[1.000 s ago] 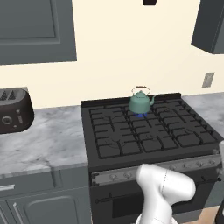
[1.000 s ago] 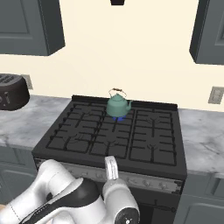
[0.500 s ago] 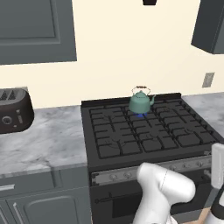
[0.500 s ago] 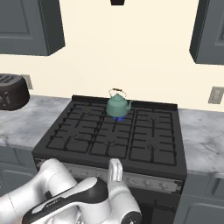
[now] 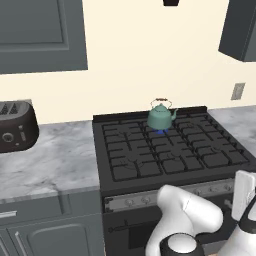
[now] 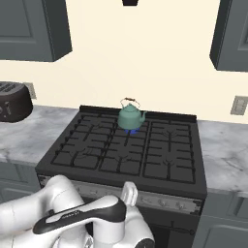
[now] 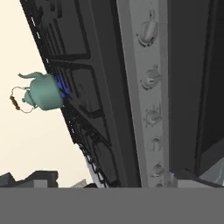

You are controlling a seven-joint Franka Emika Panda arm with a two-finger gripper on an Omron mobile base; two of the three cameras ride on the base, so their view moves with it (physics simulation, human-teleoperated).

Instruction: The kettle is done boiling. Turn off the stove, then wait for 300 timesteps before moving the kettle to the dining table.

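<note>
Gripper jaws wide open, nothing held, low in front of the stove (image 5: 165, 150), facing its silver knob strip (image 7: 151, 94). Kettle (image 5: 161, 116) sits on a rear centre burner over blue flame (image 6: 131, 131), well apart from the front edge. Toaster (image 5: 15, 127) on marble counter (image 5: 50, 160) to the left.

Light is even and flat across both my base views; no single source I can place. The cream wall (image 5: 130, 60) reads bright and uniform, no hotspots. The stove (image 5: 165, 150) top is the darkest patch, its grates nearly merging into black, little shadow detail. The marble counter (image 5: 50, 160) shows soft grey veining, no glare. The kettle (image 6: 131, 116) casts almost no shadow; a small blue glow sits under it at 6 o'clock. Edges look crisp everywhere, no motion blur, no bending at the corners. My hand view is rolled sideways; its silver knob strip (image 7: 151, 87) looks matte, slightly coarse.
</note>
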